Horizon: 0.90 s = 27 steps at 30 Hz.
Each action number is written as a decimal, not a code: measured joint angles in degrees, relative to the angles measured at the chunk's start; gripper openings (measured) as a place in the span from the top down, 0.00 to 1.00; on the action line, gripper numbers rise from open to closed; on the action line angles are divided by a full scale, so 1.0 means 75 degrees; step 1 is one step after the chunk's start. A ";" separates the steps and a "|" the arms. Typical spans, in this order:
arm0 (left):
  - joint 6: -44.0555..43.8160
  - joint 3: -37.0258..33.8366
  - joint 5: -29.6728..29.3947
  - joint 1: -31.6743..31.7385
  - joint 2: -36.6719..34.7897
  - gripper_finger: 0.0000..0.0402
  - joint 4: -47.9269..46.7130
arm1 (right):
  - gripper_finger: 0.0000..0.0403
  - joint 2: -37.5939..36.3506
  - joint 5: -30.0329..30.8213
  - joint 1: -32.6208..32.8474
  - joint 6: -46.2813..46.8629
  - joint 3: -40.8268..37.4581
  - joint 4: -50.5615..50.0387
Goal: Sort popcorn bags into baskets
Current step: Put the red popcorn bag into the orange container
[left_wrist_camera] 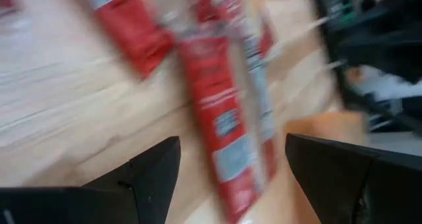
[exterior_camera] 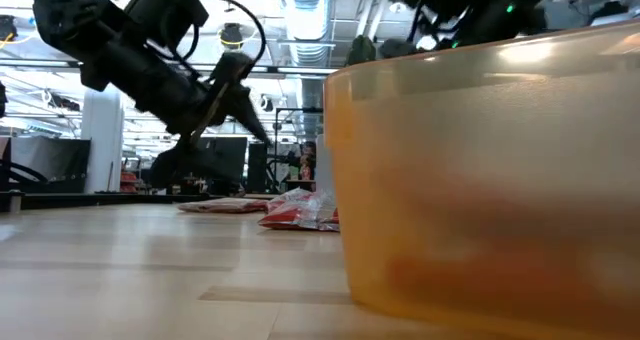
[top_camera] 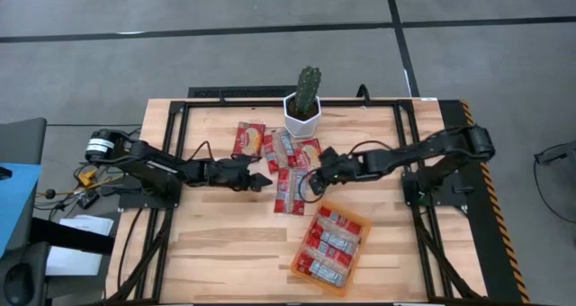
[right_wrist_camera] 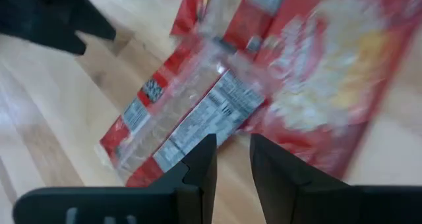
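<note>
Popcorn bag, the flat red packet with silver label (top_camera: 290, 192), lay mid-table, long axis near-to-far, between us: our left gripper (top_camera: 268, 181) gaped empty at its left, right gripper (top_camera: 310, 182) nearly closed, empty, just right.

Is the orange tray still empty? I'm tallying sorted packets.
No: the high view shows the orange tray already holding red popcorn bags lying side by side.
</note>
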 joint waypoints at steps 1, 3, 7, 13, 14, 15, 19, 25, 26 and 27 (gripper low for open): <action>0.0024 -0.0002 0.0069 0.0040 0.0003 0.34 -0.0219 | 0.71 0.0194 -0.0105 0.0000 0.0129 0.0000 0.0175; 0.0019 -0.0006 0.0197 0.0143 0.0006 0.34 -0.0393 | 0.71 0.0562 -0.0304 0.0003 0.0526 0.0000 0.0575; 0.0048 -0.0003 0.0277 0.0227 0.0006 0.34 -0.0499 | 0.71 0.1128 -0.0529 0.0048 0.0991 0.0118 0.0967; 0.0219 0.0001 0.0255 0.0238 0.0094 0.34 -0.0563 | 0.71 0.1823 -0.0640 0.0244 0.1205 0.0456 0.0710; 0.0220 0.0003 0.0268 0.0239 0.0149 0.34 -0.0574 | 0.71 0.1938 -0.0672 0.0266 0.1220 0.0542 0.0641; 0.0215 -0.0003 0.0293 0.0240 0.0224 0.34 -0.0564 | 0.71 0.2055 -0.0690 0.0280 0.1217 0.0635 0.0512; 0.0127 0.0003 0.0543 0.0251 0.0905 0.34 0.0064 | 0.71 0.2410 -0.0744 0.0271 0.1103 0.0986 -0.0004; -0.0163 0.0072 0.0695 0.0255 0.1890 0.34 0.1513 | 0.73 0.2863 -0.0978 0.0189 0.0549 0.1623 -0.0224; -0.0150 0.0121 0.0698 0.0258 0.1945 0.34 0.1531 | 0.74 0.2958 -0.1018 0.0161 0.0463 0.1761 -0.0214; -0.0103 0.0154 0.0720 0.0256 0.1968 0.34 0.1524 | 0.74 0.3076 -0.1073 0.0147 0.0381 0.1898 -0.0172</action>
